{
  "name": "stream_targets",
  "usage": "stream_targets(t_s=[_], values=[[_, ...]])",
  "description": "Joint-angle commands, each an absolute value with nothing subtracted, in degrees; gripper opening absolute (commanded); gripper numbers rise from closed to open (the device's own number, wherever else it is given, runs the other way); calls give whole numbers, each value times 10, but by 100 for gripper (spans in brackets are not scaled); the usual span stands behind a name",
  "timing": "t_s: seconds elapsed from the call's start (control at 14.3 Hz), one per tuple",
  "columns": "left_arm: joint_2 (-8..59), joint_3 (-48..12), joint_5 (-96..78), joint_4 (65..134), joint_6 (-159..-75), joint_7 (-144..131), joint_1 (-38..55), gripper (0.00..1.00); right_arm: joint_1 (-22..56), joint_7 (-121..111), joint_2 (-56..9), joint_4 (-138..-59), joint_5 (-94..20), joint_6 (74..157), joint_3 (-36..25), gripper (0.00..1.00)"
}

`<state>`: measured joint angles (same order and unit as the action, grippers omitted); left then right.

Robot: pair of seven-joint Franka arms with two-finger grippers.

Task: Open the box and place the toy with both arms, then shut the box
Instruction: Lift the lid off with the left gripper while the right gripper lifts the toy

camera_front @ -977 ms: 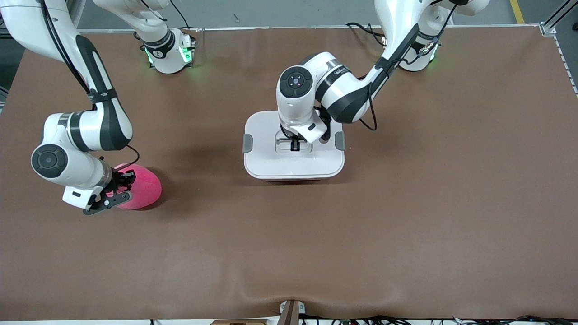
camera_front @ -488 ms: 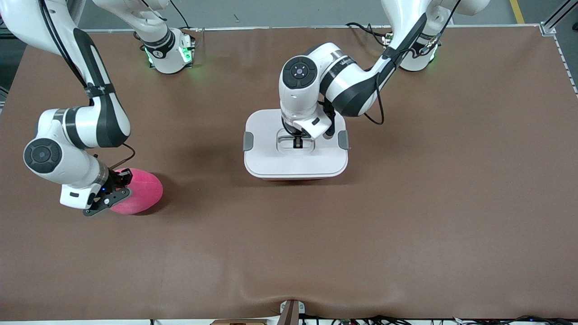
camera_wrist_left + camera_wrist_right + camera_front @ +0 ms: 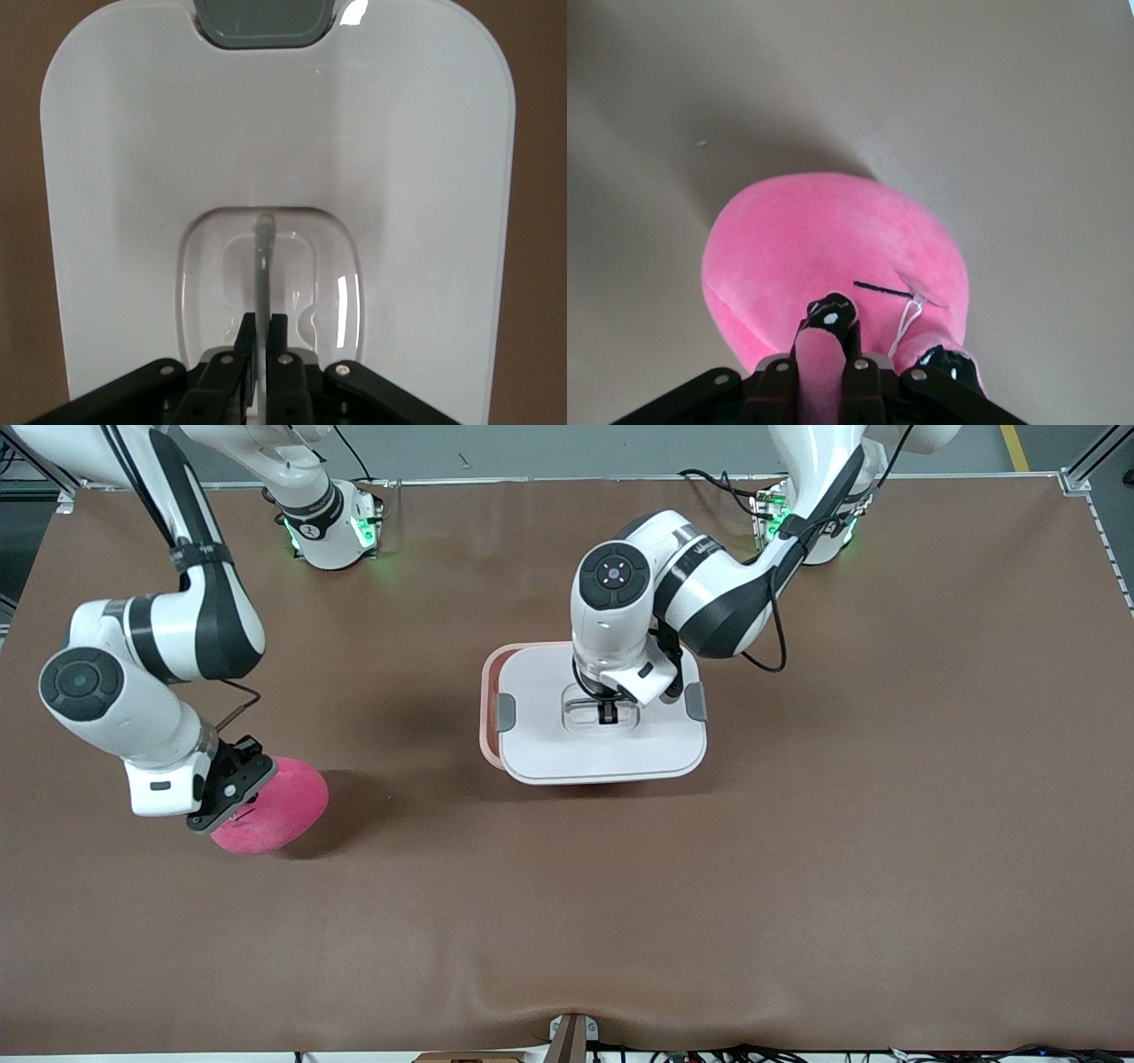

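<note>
table (image 3: 797,886) of brown covering carries the box (image 3: 488,691) near its middle, only a pink rim strip showing past the white lid (image 3: 602,744), which sits shifted toward the left arm's end. left gripper (image 3: 608,713) is pressed together on the lid's handle (image 3: 263,257), a pinch the left wrist view alone makes plain. toy (image 3: 279,812) lies toward the right arm's end; right gripper (image 3: 833,332) pinches a lighter-pink ear, its fingers hidden from the front camera.

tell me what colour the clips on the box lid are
Grey clips on the white lid; the left wrist view shows one best.
</note>
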<state>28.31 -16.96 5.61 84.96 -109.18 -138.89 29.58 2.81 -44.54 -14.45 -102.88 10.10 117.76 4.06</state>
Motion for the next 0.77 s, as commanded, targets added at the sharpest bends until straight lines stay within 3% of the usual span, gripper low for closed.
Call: stream_targets(t_s=[0.0,0.49,0.7], values=[[238,-173,60,889,-1085,-1351,273,0,44,-519,-117,-1013,111,1127,40,0],[191,-178,54,951,-1086,-1297,224,0,122,-632,-99,-1006,112,1095,40,0],[173,-178,54,976,-1086,-1272,211,0,198,-645,-99,-986,176,1072,41,0]])
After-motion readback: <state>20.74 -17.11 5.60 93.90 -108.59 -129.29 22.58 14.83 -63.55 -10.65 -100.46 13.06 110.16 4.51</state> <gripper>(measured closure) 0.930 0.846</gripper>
